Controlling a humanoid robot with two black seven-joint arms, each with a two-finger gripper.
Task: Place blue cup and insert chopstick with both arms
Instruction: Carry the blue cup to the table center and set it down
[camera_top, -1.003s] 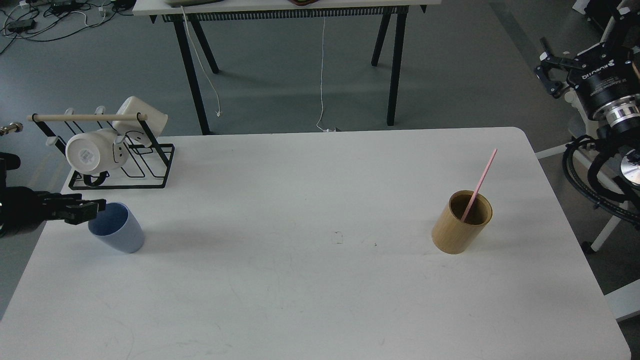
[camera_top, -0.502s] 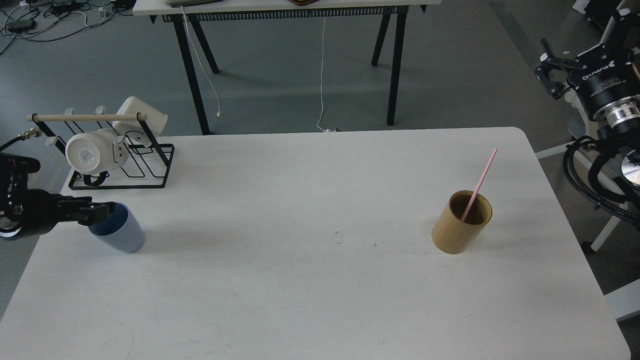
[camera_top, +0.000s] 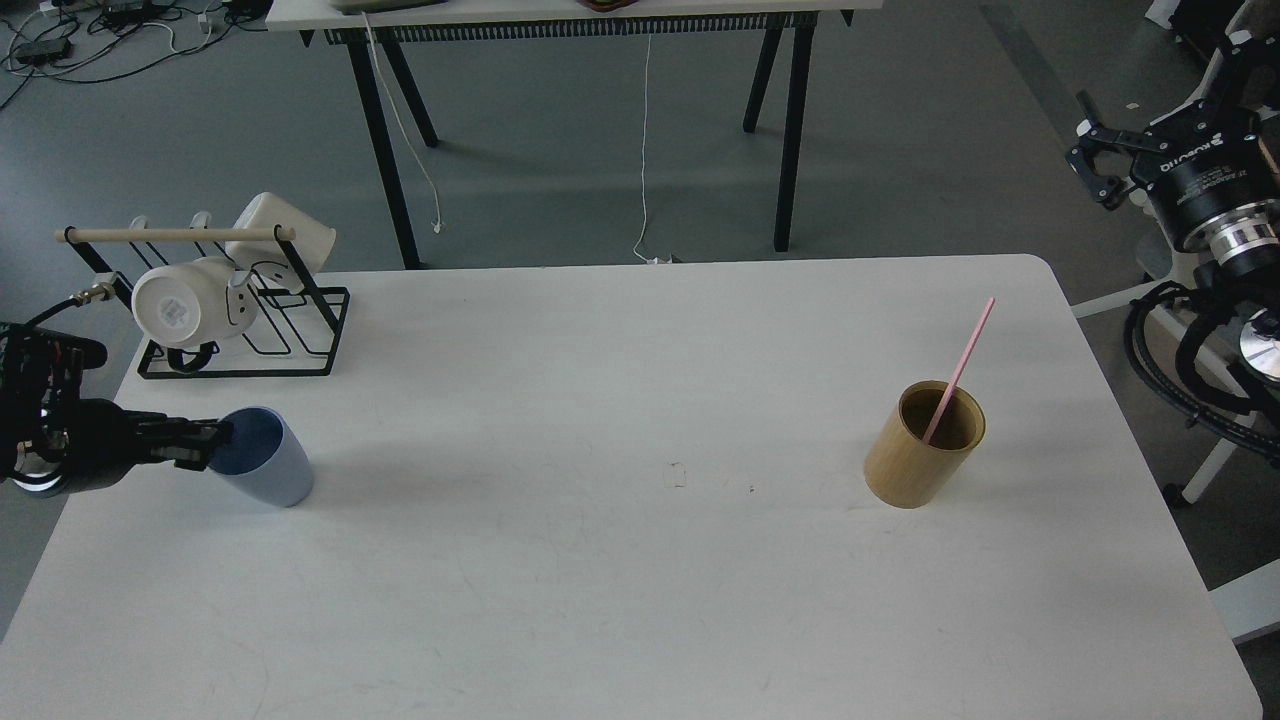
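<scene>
1. Head view: a smooth white desk (camera_top: 620, 600) with rounded corners carries everything.
2. Tan wooden cylinder (camera_top: 922, 446) holds the thin pink chopstick (camera_top: 962, 362), leaning right.
3. Matte blue cup (camera_top: 262, 458), tapered, stands far left of the cylinder.
4. Left gripper (camera_top: 205, 442) touches the cup's rim; whether it grips, I cannot tell.
5. Right gripper (camera_top: 1092, 160) off-desk, fingers spread; its brand lettering is readable.

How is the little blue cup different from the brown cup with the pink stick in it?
The blue cup is pale blue and tapers toward its base; the wooden cup is tan, wider and straight-sided. The blue cup looks empty, while the wooden cup holds the pink chopstick, leaning out over its rim. The blue cup has the left gripper at its rim; nothing touches the wooden cup. Both have no handle and sit on the white table.
</scene>
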